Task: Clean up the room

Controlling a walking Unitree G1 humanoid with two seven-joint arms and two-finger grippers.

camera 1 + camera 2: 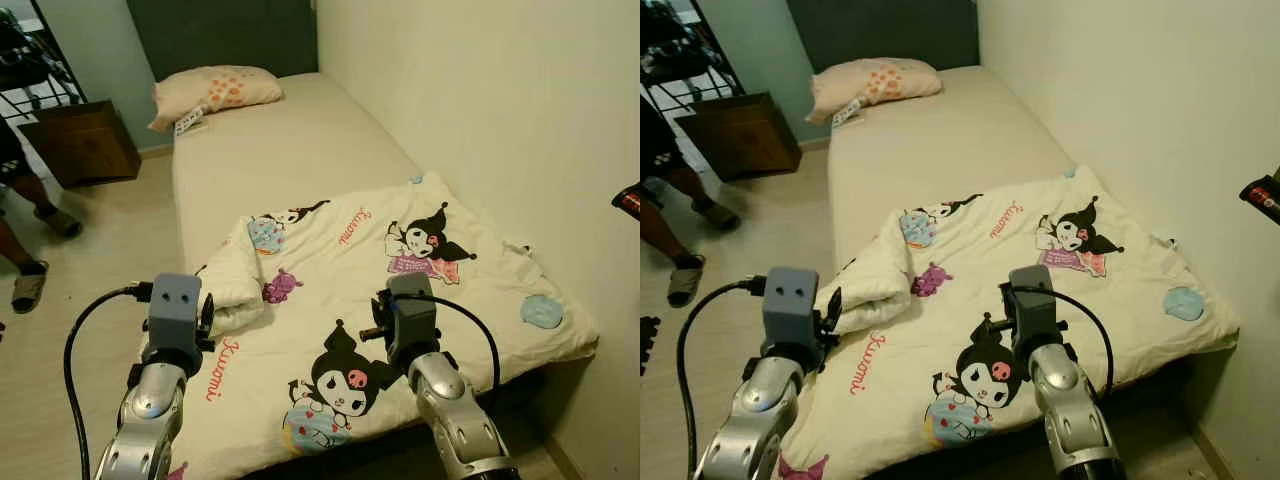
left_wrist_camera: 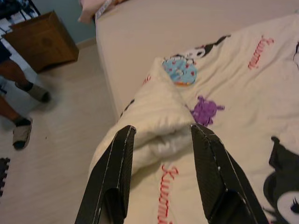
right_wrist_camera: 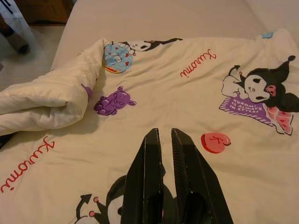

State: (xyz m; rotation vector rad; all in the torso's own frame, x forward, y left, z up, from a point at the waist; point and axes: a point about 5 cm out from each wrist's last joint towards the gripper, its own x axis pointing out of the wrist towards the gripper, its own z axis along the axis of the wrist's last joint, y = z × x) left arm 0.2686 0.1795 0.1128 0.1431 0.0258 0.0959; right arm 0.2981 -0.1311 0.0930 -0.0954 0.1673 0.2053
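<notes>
A white comforter (image 1: 400,290) printed with cartoon figures lies spread over the foot half of the bed (image 1: 290,140). Its left corner is folded back into a thick roll (image 1: 235,280). My left gripper (image 2: 161,127) is open, its two fingers held just before that rolled fold (image 2: 161,112) at the bed's left edge. My right gripper (image 3: 163,133) is shut and hovers low over the flat middle of the comforter, holding nothing. A pale pillow (image 1: 215,90) with orange dots rests at the head of the bed.
A wall runs along the bed's right side. A brown wooden cabinet (image 1: 85,145) stands on the floor at the left of the bed's head. A person's legs in sandals (image 1: 30,280) stand on the pale floor at far left.
</notes>
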